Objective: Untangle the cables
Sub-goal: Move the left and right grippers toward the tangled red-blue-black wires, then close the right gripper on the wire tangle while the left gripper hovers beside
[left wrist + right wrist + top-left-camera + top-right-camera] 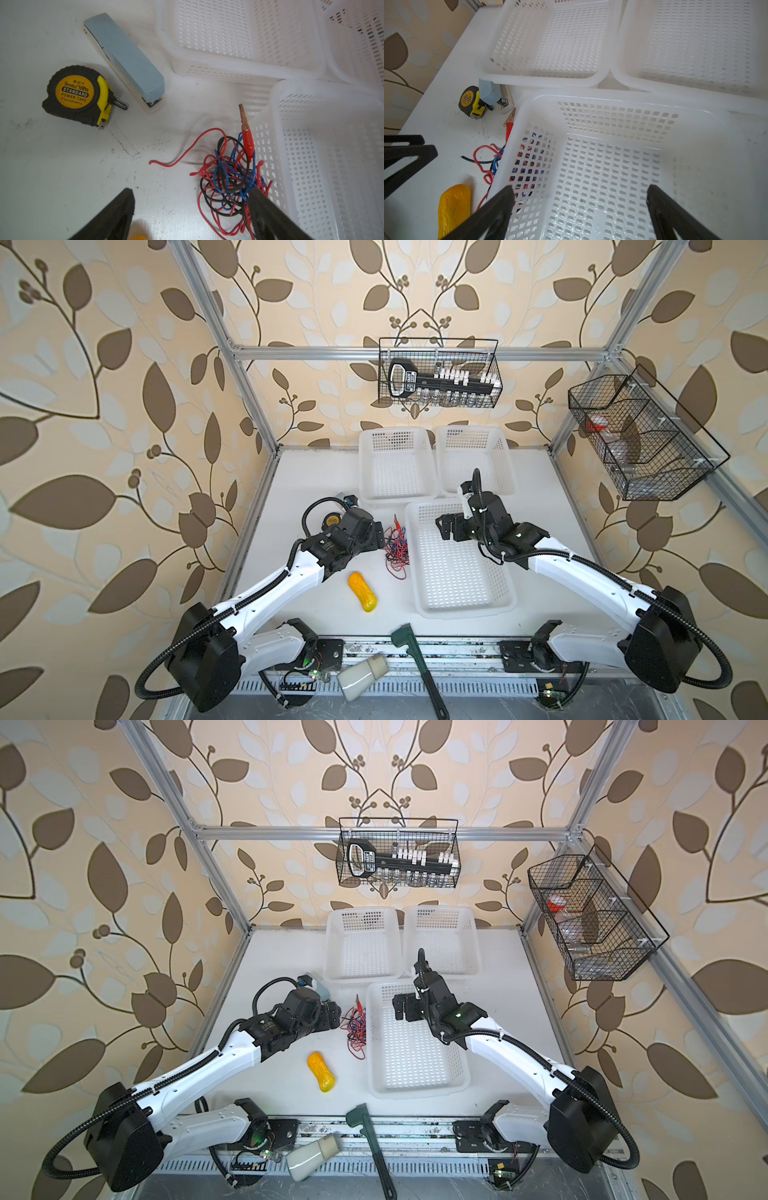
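White table carries the cables, tangled beside the near basket. Both left pincer and right pincer stand spread, empty; best pinch the loose red end, draw slowly.

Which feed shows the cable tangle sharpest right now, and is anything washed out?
Left wrist view: cables sharp, evenly lit, a fingertip overlapping them. Right wrist view: they're mostly hidden behind the basket wall, glare on its floor. Both top views: tangle small, strands hard to separate.
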Motion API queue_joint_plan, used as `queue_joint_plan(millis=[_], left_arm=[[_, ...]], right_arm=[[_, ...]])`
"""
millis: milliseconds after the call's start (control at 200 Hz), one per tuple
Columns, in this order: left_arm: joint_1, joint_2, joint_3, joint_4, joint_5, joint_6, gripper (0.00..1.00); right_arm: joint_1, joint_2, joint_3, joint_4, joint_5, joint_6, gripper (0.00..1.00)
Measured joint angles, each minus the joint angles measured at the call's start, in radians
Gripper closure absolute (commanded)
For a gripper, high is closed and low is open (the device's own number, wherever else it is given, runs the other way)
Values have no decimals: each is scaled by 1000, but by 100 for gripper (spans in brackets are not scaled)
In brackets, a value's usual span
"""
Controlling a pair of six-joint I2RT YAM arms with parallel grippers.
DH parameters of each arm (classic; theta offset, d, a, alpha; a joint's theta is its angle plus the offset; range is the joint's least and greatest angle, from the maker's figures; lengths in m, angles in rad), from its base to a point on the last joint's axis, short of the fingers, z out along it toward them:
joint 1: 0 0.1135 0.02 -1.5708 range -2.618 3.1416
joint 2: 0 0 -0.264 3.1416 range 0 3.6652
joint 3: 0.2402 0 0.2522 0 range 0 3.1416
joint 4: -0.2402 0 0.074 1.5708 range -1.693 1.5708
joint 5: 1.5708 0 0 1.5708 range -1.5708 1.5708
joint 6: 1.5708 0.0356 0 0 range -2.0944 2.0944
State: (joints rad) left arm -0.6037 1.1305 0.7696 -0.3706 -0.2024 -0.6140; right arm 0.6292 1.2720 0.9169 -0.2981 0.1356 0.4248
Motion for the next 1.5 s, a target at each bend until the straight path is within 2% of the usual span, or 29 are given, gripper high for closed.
queue_joint_plan(millis=[350,475,505,640,775,915,1060,1095,1285,1455,1500], left_arm=[[-36,92,0,72,39,-70,41],[-39,133,-1,111,45,-93,58],[-39,141,-1,121,46,-99,59],[-39,176,-1,156,44,-119,84],[-39,186,-1,161,39,-121,100],[-39,185,-1,154,29,-122,100],[-39,178,-1,153,15,-121,100],[-39,174,-1,152,12,-121,100],[-42,139,-1,147,-9,-121,100],[-45,97,-6,119,-49,-120,100],[-45,82,-7,105,-68,-121,100]], right_arm=[[76,89,69,29,-3,-3,7],[79,104,81,49,-13,-2,8],[80,108,83,55,-13,-2,8],[80,124,86,69,-13,-3,9],[80,135,87,78,-13,-6,9],[80,145,90,89,-17,-15,9],[83,157,95,108,-43,-33,15],[86,161,98,108,-51,-41,20],[134,197,134,109,-80,-86,34],[201,250,188,107,-95,-121,56],[215,266,200,107,-95,-132,58]])
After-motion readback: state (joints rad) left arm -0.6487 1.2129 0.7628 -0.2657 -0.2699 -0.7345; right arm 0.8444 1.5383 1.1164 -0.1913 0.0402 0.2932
